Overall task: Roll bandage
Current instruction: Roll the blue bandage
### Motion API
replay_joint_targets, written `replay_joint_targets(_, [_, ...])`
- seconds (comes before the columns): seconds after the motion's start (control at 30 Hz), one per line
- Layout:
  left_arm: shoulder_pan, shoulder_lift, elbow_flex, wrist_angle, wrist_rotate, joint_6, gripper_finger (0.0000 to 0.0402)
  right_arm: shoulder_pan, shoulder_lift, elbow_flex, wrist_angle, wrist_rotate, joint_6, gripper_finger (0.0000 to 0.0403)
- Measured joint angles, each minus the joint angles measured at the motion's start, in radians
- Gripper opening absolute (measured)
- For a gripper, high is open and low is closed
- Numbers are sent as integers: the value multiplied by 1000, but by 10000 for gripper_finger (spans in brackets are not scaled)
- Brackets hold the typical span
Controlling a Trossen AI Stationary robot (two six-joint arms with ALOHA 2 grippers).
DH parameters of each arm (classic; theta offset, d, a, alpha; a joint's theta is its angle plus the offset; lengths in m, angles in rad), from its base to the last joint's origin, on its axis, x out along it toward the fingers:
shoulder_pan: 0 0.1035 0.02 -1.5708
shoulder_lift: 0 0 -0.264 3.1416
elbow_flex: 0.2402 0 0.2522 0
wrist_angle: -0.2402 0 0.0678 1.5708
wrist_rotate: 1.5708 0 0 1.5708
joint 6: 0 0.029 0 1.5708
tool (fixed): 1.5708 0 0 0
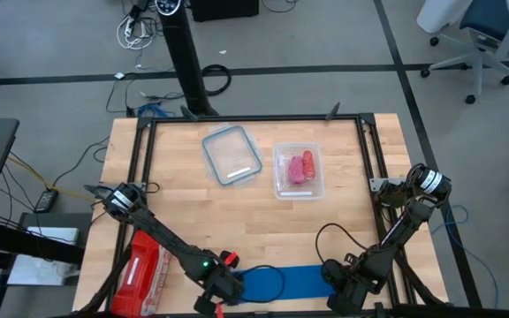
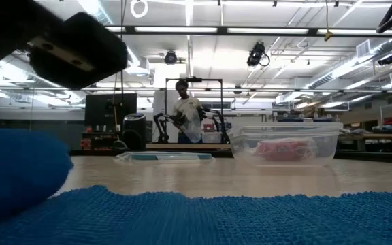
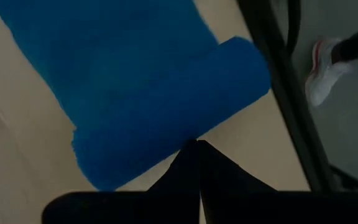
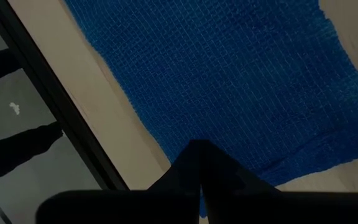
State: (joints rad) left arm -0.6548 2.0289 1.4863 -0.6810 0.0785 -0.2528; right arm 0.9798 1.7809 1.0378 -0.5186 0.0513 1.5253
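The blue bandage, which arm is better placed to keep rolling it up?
Probably the left. Its gripper, jaws shut, sits right at the rolled end of the bandage. The right gripper, also shut, rests at the flat end, better suited to pinning the strip down.

Down at table level, the blue bandage (image 2: pixel 237 218) fills the foreground, its knit weave spread flat, with a rolled bulge at the left. A dark arm part (image 2: pixel 60 41) looms overhead. Behind sit a clear lid (image 2: pixel 165 157) and a clear container (image 2: pixel 288 144) holding pink-red rolls (image 2: pixel 284 150). A person (image 2: pixel 184 112) stands far back.
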Motion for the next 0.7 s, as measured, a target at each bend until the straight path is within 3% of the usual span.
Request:
replay_joint_targets(0.17, [1, 0, 20, 103, -127, -64, 1, 0, 0, 0, 2, 0, 0, 2])
replay_joint_targets(0.37, [0, 0, 78, 51, -157, -44, 1, 0, 0, 0, 2, 0, 0, 4])
replay_joint_targets(0.53, [1, 0, 100, -10, -115, -17, 1, 0, 0, 0, 2, 0, 0, 2])
replay_joint_targets(0.7, [0, 0, 108, -67, 1, 18, 1, 0, 0, 0, 2, -1, 0, 4])
